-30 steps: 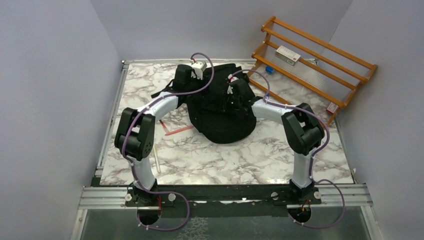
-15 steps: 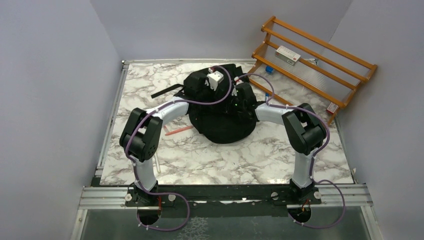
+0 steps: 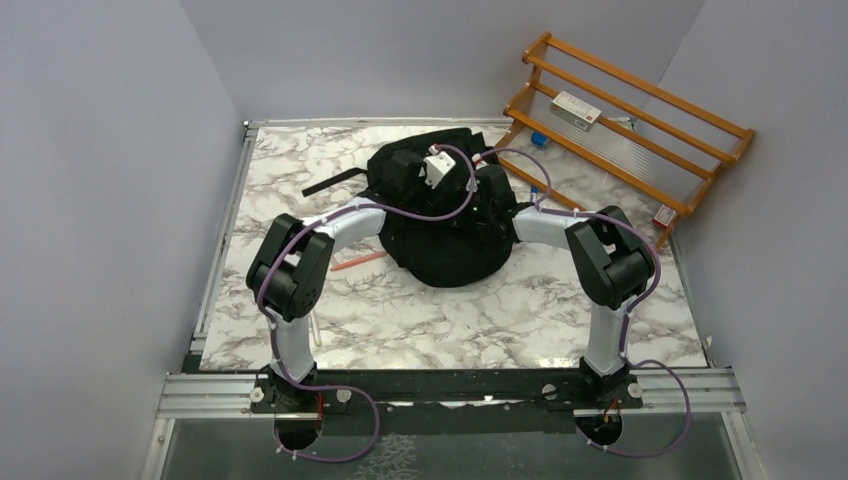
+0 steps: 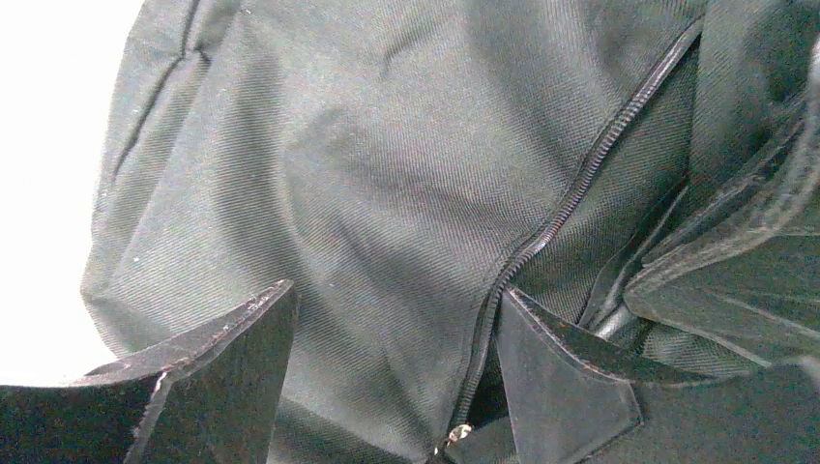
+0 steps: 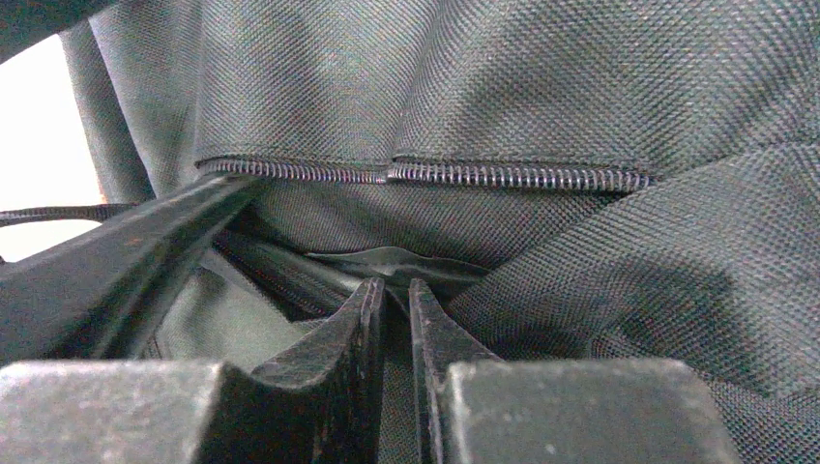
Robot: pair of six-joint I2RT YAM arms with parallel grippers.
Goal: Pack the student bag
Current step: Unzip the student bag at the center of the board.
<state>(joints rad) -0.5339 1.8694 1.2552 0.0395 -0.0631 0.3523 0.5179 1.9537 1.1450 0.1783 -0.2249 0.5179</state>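
Note:
The student bag [image 3: 445,245], a black soft backpack, lies at the middle back of the marble table [image 3: 450,320]. My left gripper [image 4: 396,290] hangs open just above its top fabric. One of the left fingers [image 4: 218,372] is over plain cloth, and the other stands by the zipper [image 4: 566,208]. A small metal zipper pull [image 4: 454,433] shows at the bottom edge. My right gripper [image 5: 395,283] is shut on a thin fold of the bag's fabric, just below another zipper line [image 5: 435,174]. Both wrists meet over the bag's upper part [image 3: 455,175].
An orange pencil [image 3: 356,262] lies left of the bag and a white stick [image 3: 313,322] lies near the left arm. A black strap [image 3: 330,184] trails off the bag to the left. A tilted wooden rack [image 3: 620,120] with small boxes stands at the back right.
My left gripper has turned, staying over the bag's top, and its jaws have opened. The right gripper has kept its pinch and place.

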